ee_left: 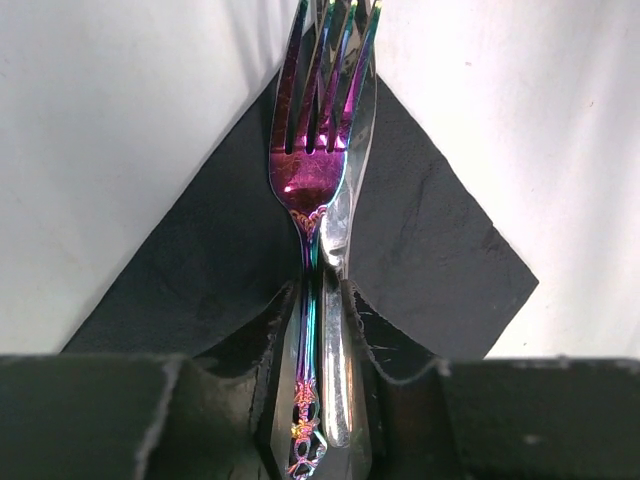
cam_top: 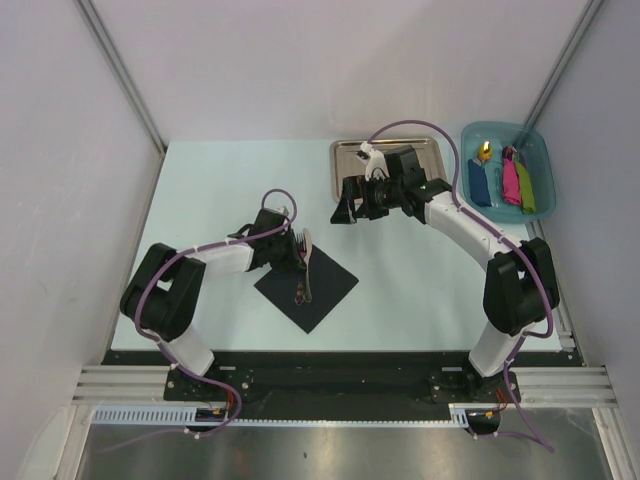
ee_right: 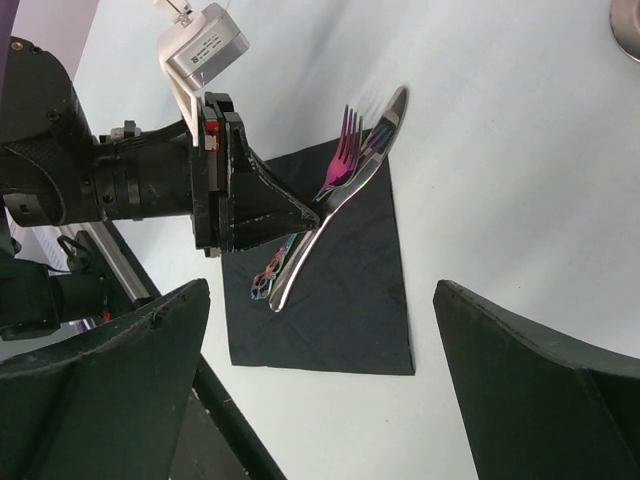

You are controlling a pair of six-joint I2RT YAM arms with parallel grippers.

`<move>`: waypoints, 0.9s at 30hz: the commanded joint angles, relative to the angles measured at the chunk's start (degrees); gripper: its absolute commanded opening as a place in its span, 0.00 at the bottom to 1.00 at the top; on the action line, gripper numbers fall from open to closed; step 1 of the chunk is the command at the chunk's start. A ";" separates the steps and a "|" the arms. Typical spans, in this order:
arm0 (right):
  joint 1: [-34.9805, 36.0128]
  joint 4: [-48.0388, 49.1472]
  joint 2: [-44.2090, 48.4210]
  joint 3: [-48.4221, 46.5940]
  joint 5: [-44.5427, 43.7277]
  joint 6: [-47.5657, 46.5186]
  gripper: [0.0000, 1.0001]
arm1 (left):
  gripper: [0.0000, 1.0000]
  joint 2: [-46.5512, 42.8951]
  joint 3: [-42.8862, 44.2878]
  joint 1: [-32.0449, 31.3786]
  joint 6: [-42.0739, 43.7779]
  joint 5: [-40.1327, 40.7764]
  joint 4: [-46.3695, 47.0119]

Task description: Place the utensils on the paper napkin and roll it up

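Left gripper (ee_left: pixel 325 300): sits low over the paper napkin (cam_top: pixel 322 292), fingers (ee_left: pixel 395 400) a narrow way apart and bracketing both handles of the utensils (ee_right: pixel 335 185). Cannot tell whether the pads press on the handles or merely flank them. Fork (ee_left: pixel 308 180) and knife (ee_left: pixel 338 235): run side by side, touching, along the napkin's diagonal, with the handle ends over the black sheet and the tines and blade tip reaching past its far corner. Cannot tell whether flat or slightly raised. Napkin: lies flat and unrolled as a diamond on the table (cam_top: pixel 220 190), just ahead of the left arm. Right gripper (cam_top: pixel 346 212): hangs over the table just beside the near left corner of the steel tray (cam_top: pixel 345 160), fingers spread wide with nothing between them, well apart from the napkin. Far right: teal tub (cam_top: pixel 510 212) holding blue, pink and green items.
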State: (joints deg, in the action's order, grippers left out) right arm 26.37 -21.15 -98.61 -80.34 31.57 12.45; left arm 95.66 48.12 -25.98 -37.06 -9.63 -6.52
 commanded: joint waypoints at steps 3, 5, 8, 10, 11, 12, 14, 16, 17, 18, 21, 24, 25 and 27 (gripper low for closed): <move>-0.44 1.72 1.66 -0.08 1.82 0.56 1.00 | 0.32 -1.96 1.01 -0.30 -0.38 0.14 0.46; -0.53 1.81 1.75 -0.17 2.61 0.47 1.00 | 0.35 -3.80 1.62 -0.30 -0.30 -0.48 0.55; -0.97 2.42 2.01 0.00 4.55 1.00 1.00 | 0.41 -8.81 2.50 -0.39 1.10 -0.92 0.20; -1.58 3.12 2.10 0.27 6.65 1.61 1.00 | 0.49 -13.54 3.47 -0.39 2.86 -0.04 -1.55; -1.76 3.39 2.28 0.79 7.27 1.70 1.00 | 0.52 -15.48 3.56 -0.39 5.74 0.31 -2.26; -2.11 3.57 2.63 1.06 7.71 1.62 1.00 | 0.61 -17.33 3.30 -0.39 7.42 1.27 -3.31; -2.55 4.09 3.07 1.76 9.47 1.61 1.00 | 0.72 -23.63 2.08 -0.39 13.64 1.63 -3.41; -2.99 5.14 3.60 3.07 11.31 2.31 1.00 | 0.95 -27.96 0.05 -0.39 18.66 -0.37 -3.67; -2.99 5.32 3.77 3.43 11.84 2.41 1.00 | 1.00 -31.37 -0.48 -0.39 24.61 -2.31 -4.11; -3.17 5.41 3.86 4.21 12.28 2.49 1.00 | 1.00 -33.06 -1.00 -0.39 27.54 -3.80 -5.94; -3.08 6.73 4.30 5.71 13.95 3.28 1.00 | 1.00 -38.50 -2.93 -0.39 38.87 -13.46 -10.34; -3.08 9.54 4.04 8.08 16.41 5.92 1.00 | 0.99 -42.29 -6.26 -0.65 52.15 -24.89 -15.08; -2.99 10.42 3.60 8.79 17.29 6.53 1.00 | 1.00 -42.66 -7.24 -2.48 55.05 -24.83 -15.88; -2.64 10.69 2.63 9.05 17.73 7.06 1.00 | 0.98 -42.57 -9.08 -5.74 60.77 -19.57 -17.73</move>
State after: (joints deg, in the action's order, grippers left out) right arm 23.38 -14.66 -96.92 -72.16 45.25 17.08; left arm 53.12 42.98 -27.20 4.95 -25.30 -16.67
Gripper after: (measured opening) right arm 0.994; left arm 0.994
